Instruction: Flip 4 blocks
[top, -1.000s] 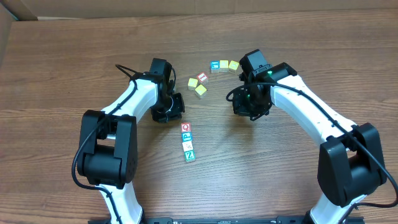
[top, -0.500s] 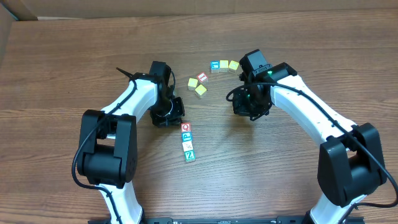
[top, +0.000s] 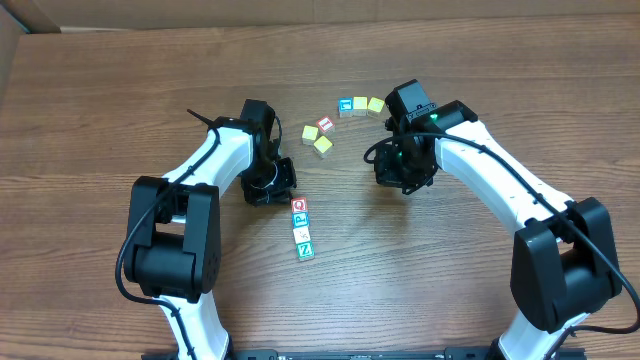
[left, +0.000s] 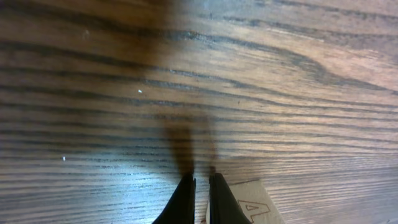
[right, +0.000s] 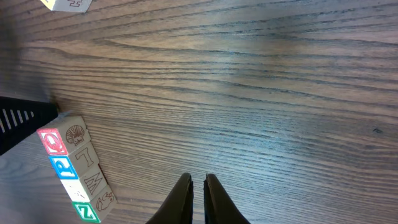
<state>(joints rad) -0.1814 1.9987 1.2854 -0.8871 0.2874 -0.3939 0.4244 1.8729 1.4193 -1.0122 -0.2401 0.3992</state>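
Left claw (top: 275, 187), pinched shut on nothing, sits right by the Q end of the row of blocks (top: 302, 227) running toward the robot; shut right claw (top: 400, 178) is way farther off.

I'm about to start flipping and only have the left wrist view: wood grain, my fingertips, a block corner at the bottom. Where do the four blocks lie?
Observer: Overhead, the four blocks form one touching column that starts right beside the left gripper.
Operator: Which block is that corner?
Observer: Likely the red Q block, the end of the column nearest you; the green Z block is at the other end.
Operator: Is the right arm close?
Observer: No. The right gripper is shut and empty, well off on the column's other side.
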